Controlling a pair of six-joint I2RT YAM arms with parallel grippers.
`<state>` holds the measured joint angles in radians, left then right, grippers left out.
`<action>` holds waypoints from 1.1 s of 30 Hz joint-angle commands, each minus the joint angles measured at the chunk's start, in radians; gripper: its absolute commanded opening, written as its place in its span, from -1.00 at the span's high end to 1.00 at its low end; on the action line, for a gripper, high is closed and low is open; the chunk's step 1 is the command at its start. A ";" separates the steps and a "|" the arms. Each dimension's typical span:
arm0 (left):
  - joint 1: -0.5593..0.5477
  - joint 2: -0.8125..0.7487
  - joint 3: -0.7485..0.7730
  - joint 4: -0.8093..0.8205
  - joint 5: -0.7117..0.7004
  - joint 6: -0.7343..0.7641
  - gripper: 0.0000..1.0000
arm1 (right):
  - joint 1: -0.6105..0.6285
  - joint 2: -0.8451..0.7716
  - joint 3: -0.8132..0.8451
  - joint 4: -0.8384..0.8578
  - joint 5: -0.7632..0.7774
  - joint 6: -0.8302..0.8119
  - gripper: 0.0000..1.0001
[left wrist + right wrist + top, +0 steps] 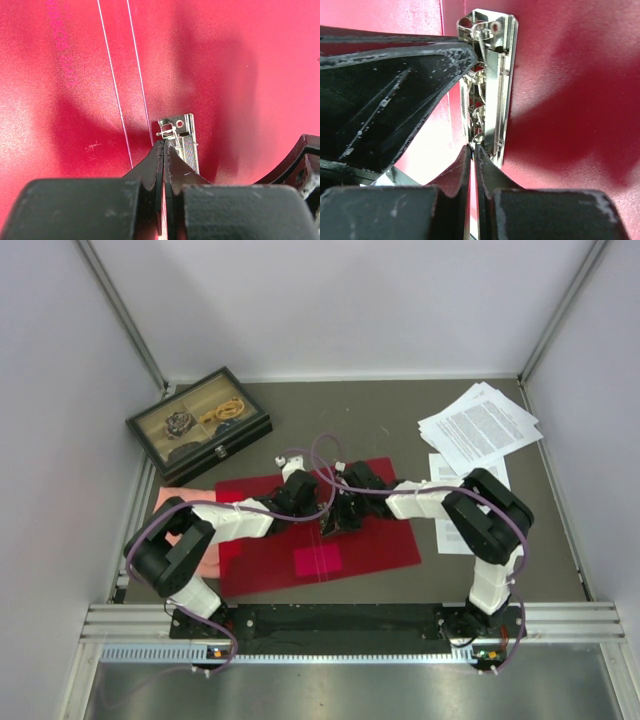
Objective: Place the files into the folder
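The red folder [390, 540] lies open in the middle of the table, a pink sticker [317, 560] on its near half. Both grippers meet at its spine. My left gripper [165, 142] is shut, its tips touching the wire lever at one end of the metal clip [186, 142]. My right gripper [472, 147] is shut too, tips against the opposite end of the clip [500, 75]. Whether either pinches the wire I cannot tell. The left gripper's finger [395, 90] crosses the right wrist view. The files [480, 425] lie fanned at the back right, more sheets [447, 468] under the right arm.
A black glass-lidded box [198, 425] holding jewellery stands at the back left. A salmon-pink cloth [175, 502] lies by the folder's left edge, under the left arm. Grey walls enclose three sides, and a metal rail [350, 625] runs along the front.
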<state>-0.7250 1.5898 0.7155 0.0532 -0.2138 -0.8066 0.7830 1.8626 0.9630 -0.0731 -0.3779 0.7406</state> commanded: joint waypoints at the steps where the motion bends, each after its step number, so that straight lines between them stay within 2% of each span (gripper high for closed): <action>1: -0.011 -0.025 -0.036 -0.108 0.080 0.060 1.00 | -0.001 0.200 -0.156 -0.148 0.365 0.026 1.00; 5: -0.011 -0.039 -0.042 -0.104 0.090 0.066 1.00 | -0.001 0.157 -0.173 -0.084 0.321 0.014 1.00; 9: -0.010 -0.063 -0.034 -0.101 0.079 0.053 1.00 | -0.014 0.055 -0.181 0.099 0.005 0.028 1.00; 11: -0.007 -0.068 -0.024 -0.105 0.071 0.046 1.00 | -0.027 0.038 -0.179 0.185 -0.077 0.062 1.00; 12: -0.004 -0.070 -0.022 -0.104 0.068 0.031 0.83 | -0.025 0.032 -0.161 0.176 -0.101 0.065 1.00; 15: 0.010 -0.070 -0.019 -0.093 0.053 0.015 0.55 | -0.025 0.033 -0.167 0.179 -0.115 0.046 1.00; 22: 0.035 -0.036 -0.010 -0.082 0.042 0.018 0.58 | -0.025 0.060 -0.216 0.272 -0.151 0.072 1.00; 33: 0.055 0.044 0.007 -0.062 0.034 0.026 0.67 | -0.024 0.043 -0.221 0.250 -0.145 0.046 1.00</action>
<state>-0.6842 1.5787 0.7223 0.0090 -0.1600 -0.7872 0.7547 1.8683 0.7853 0.3134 -0.5808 0.8494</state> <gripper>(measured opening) 0.183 0.006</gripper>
